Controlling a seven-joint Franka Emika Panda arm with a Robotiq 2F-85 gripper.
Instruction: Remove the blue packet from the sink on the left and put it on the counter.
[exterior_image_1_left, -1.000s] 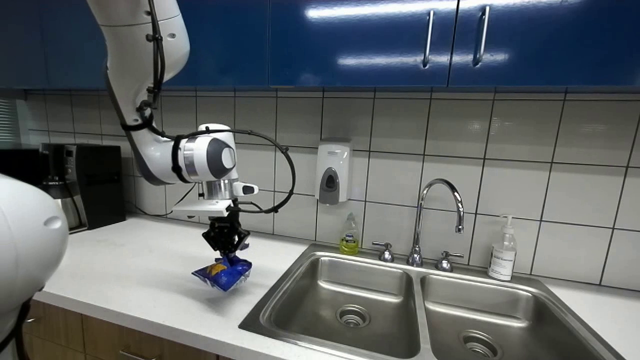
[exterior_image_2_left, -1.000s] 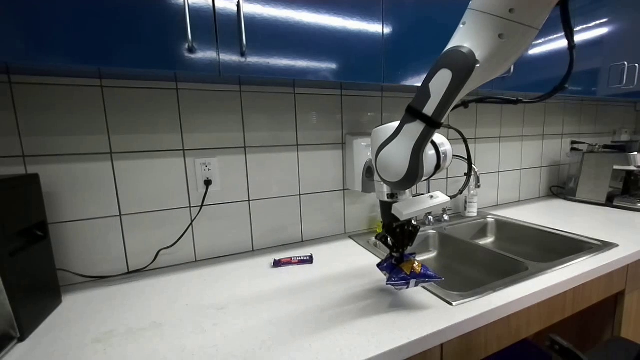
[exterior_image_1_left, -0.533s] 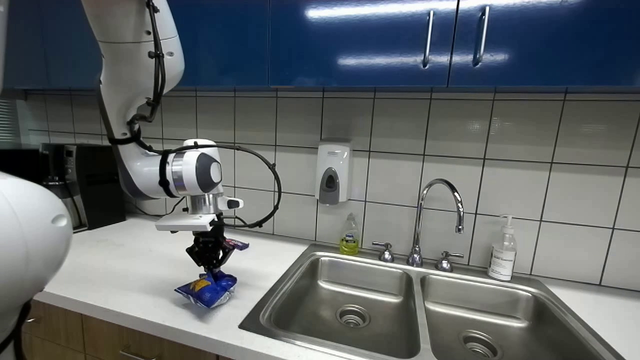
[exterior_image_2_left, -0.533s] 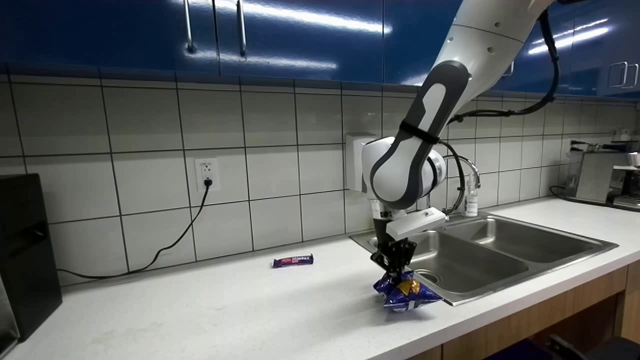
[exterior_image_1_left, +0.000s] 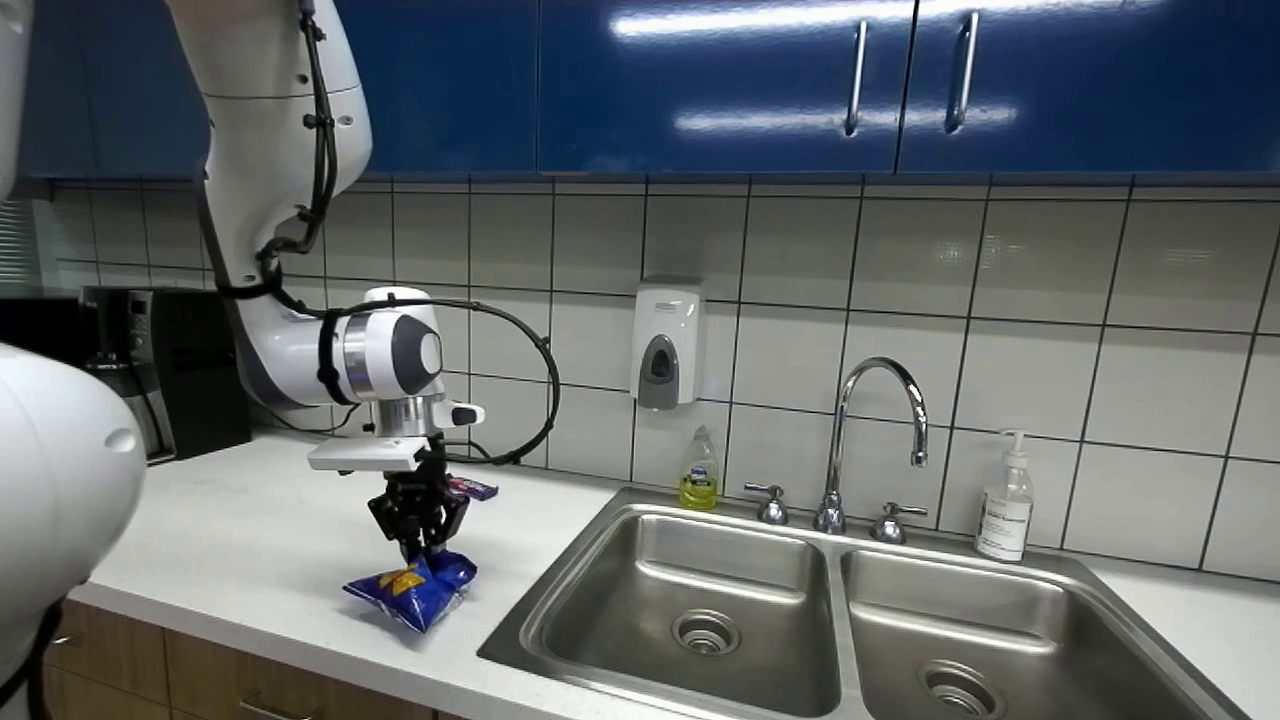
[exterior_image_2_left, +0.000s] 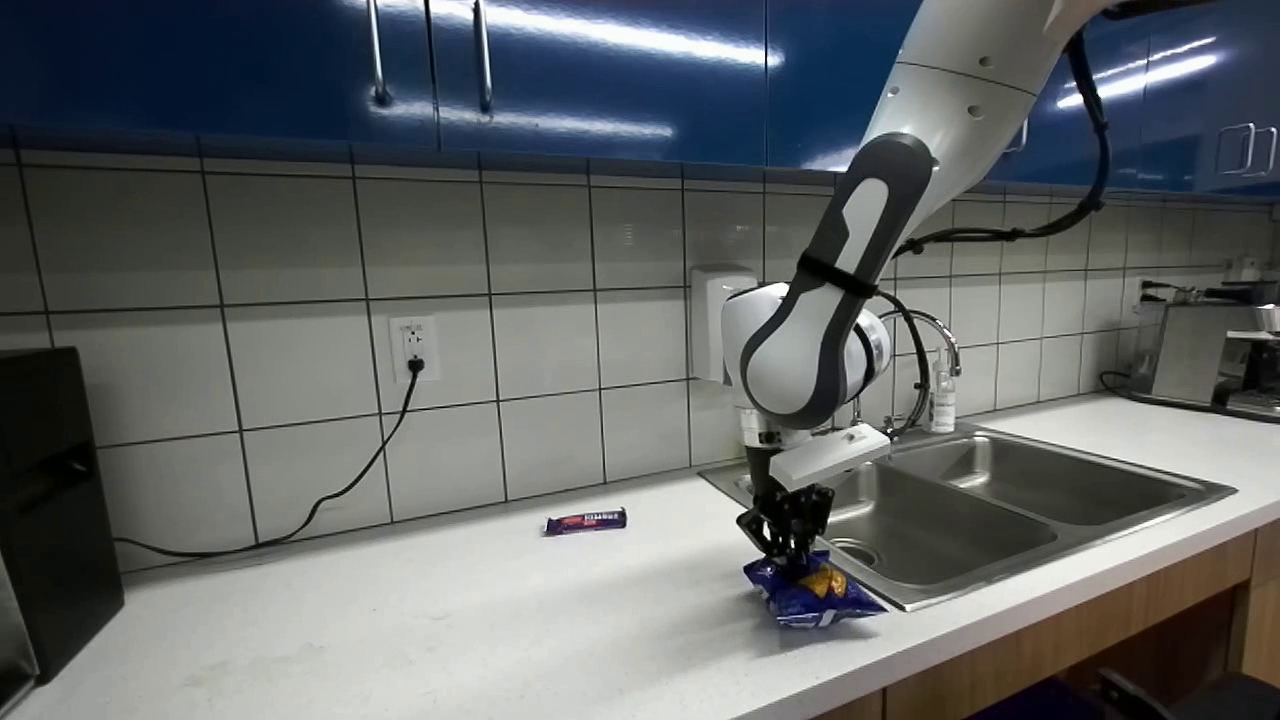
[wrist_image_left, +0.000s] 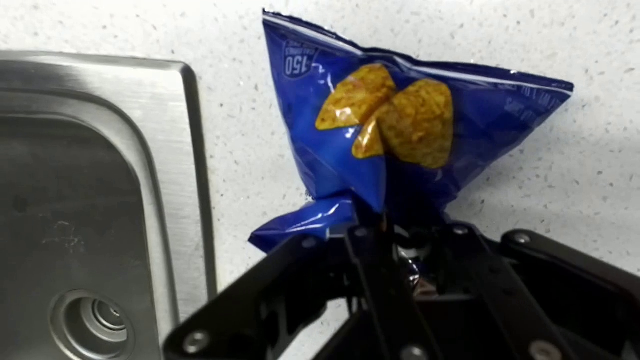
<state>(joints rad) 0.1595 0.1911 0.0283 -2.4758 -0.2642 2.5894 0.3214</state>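
Note:
The blue packet (exterior_image_1_left: 415, 597) with orange chips printed on it rests on the white counter (exterior_image_1_left: 250, 530), left of the sink (exterior_image_2_left: 960, 520). It also shows in an exterior view (exterior_image_2_left: 815, 605) and in the wrist view (wrist_image_left: 320, 150), creased towards the fingers. My gripper (exterior_image_1_left: 422, 552) points straight down over the packet's middle, low at the counter. In the wrist view the gripper's fingers (wrist_image_left: 410, 232) stand a little apart, with packet folds between and below them. The fingertips are partly hidden by the packet and dark. Both sink basins show no packet.
A small purple bar (exterior_image_2_left: 586, 522) lies on the counter near the tiled wall. The sink rim (wrist_image_left: 175, 150) is close beside the packet. A faucet (exterior_image_1_left: 835, 440), a yellow soap bottle (exterior_image_1_left: 699, 475) and a pump bottle (exterior_image_1_left: 1005, 510) stand behind the sink. A black appliance (exterior_image_2_left: 55, 520) stands on the counter.
My gripper moved down and away from the sink with the packet until the packet met the counter. In the last half second the fingers spread slightly and the packet settled flatter.

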